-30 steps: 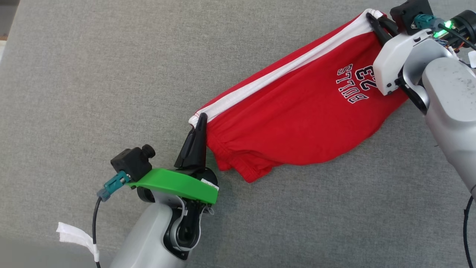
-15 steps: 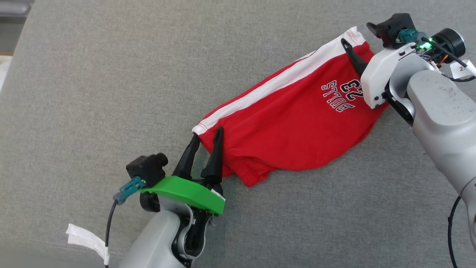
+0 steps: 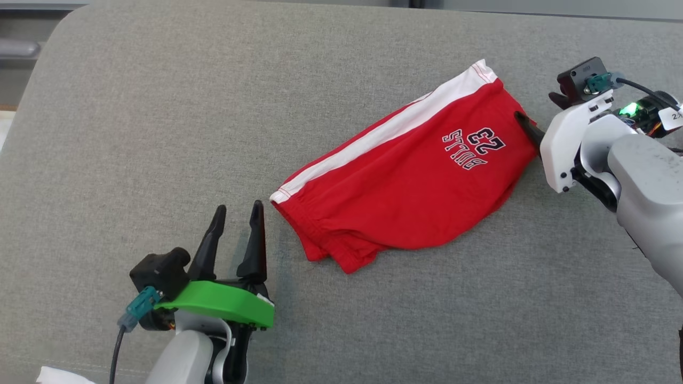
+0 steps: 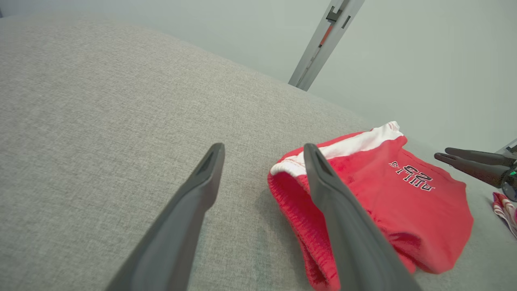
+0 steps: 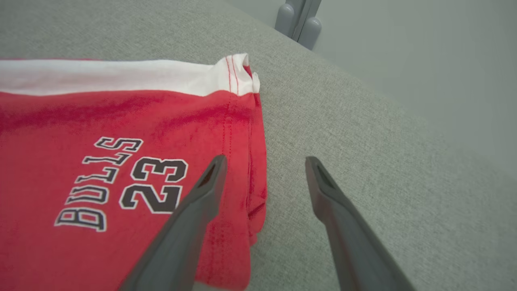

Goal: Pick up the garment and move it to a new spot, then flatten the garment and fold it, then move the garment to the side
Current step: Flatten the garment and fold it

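Left side: left claw [image 3: 238, 208] is spread wide with nothing between its two dark fingers. It sits at the lower left of the head view, fingers pointing up that view.
Left side vs cloth: it's just beside the waistband end of the shorts [image 3: 416, 186]. From the head view a thin strip of bare grey shows between the nearer finger and the fabric, so they're apart, not touching.
Right side: right claw [image 5: 265, 159] is also wide open and gripping nothing. In its own wrist view one finger hangs over the hemmed leg edge of the shorts and the other over bare cushion. Honestly can't tell if that first finger actually touches the cloth.
Where the shorts are: they're red and lie on the grey cushion [image 3: 133, 133], running diagonally from lower left to upper right in the head view, between the two claws.
Stripe: white stripe [image 3: 384, 136] runs along the far long edge.
Print: BULLS 23 print [image 3: 472, 148] sits near the right claw's end, upside down as the head camera sees it.
Shape: the waistband end is gathered and a bit bunched, and the near edge is curved rather than straight.
Extras: there's a green cover [image 3: 219, 301] on the left wrist. A scrap of red-and-white striped cloth [image 4: 503, 206] shows at the right edge of the left wrist view.
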Controlling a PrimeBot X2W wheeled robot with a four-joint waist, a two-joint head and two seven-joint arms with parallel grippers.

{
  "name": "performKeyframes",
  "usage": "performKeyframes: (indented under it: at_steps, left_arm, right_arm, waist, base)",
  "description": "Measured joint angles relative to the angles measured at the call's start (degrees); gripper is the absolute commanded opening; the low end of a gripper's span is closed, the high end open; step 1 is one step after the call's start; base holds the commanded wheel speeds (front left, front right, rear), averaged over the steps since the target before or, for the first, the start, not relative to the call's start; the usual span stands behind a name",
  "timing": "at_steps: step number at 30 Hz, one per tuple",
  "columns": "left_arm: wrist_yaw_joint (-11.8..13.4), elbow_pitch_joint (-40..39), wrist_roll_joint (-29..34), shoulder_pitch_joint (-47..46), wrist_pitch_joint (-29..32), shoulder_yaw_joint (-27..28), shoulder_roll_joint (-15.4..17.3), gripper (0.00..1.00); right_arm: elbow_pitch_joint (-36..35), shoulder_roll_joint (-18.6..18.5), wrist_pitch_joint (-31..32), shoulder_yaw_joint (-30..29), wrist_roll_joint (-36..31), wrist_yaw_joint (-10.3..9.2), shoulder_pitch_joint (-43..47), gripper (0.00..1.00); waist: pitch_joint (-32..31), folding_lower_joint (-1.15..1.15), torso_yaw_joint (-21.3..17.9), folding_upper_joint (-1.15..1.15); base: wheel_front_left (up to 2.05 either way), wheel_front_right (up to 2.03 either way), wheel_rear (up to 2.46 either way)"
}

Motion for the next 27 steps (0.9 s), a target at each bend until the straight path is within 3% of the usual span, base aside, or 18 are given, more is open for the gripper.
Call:
performKeyframes:
  at_steps: [10,11,12,17,27]
  left_arm:
    - [-0.47,-1.97,5.54,2.06,0.0,7.27,-1.47,1.0]
    - [-0.56,-2.03,5.87,2.07,0.0,7.72,-1.63,1.0]
    - [-0.73,-2.04,6.16,2.07,0.0,8.23,-1.79,1.0]
    - [-1.53,-2.07,7.44,2.06,0.0,9.94,-2.31,1.0]
    - [-2.79,-2.22,10.25,1.3,0.0,11.7,-3.04,1.0]
  right_arm:
    - [-1.09,-1.42,4.89,3.02,6.23,-0.05,1.73,1.0]
    - [-1.32,-1.55,5.08,3.33,6.48,-0.05,1.72,0.8]
    - [-1.58,-1.64,5.31,3.69,6.79,-0.07,1.72,0.47]
    - [-1.67,-1.12,5.5,4.9,8.13,-0.07,1.72,0.0]
    - [2.55,3.5,-3.59,3.41,8.94,0.0,1.5,0.0]
  waist:
    - [2.53,0.0,1.34,0.0]
    - [2.59,0.0,1.36,0.0]
    - [2.57,0.0,1.31,0.0]
    - [2.37,0.0,0.71,0.0]
    - [1.57,0.0,-1.97,0.0]
  base:
    - [0.0,0.0,0.0]
    - [0.0,0.0,0.0]
    - [0.0,0.0,0.0]
    - [0.0,0.0,0.0]
    - [0.0,0.0,0.0]
